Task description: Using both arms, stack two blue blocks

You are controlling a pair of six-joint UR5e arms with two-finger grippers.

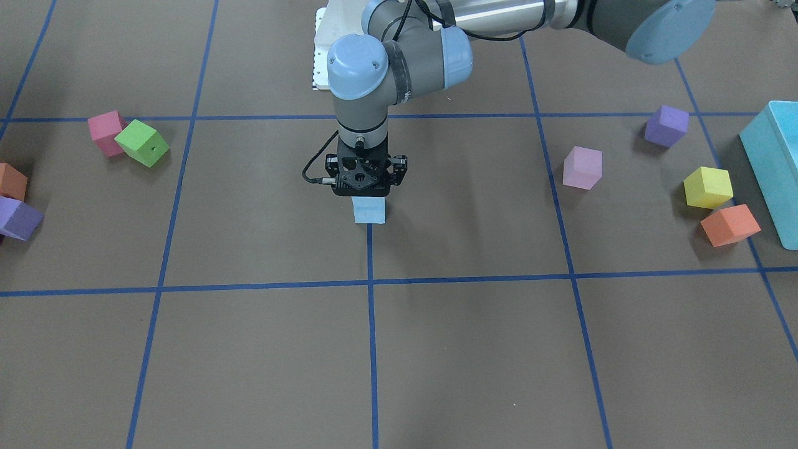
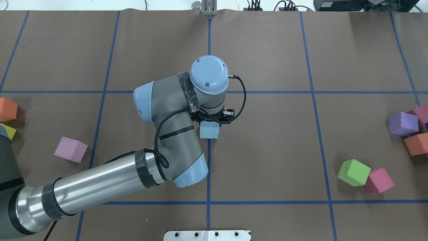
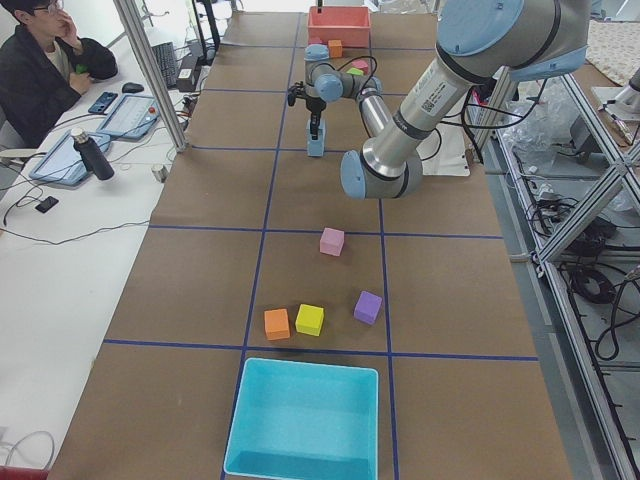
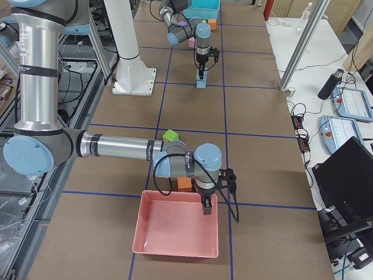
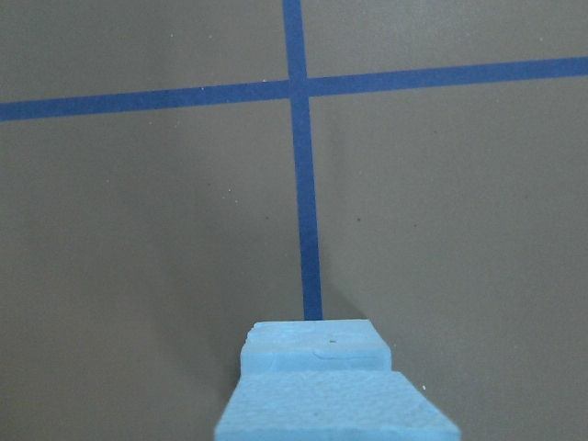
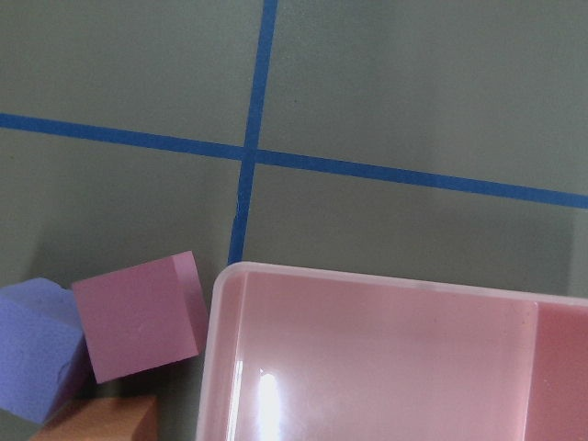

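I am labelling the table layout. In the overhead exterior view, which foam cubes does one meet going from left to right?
Lilac cube → blue block → green cube → magenta cube → purple cube.

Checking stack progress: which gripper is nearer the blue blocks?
Left. The left gripper sits directly over the blue blocks; the right gripper hangs above the pink tray, far away.

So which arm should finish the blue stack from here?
Left, I'd say. The left gripper sits directly over the blue blocks at the centre of the table, one apparently atop the other. The right gripper hangs over the pink tray at the table's end, away from them.
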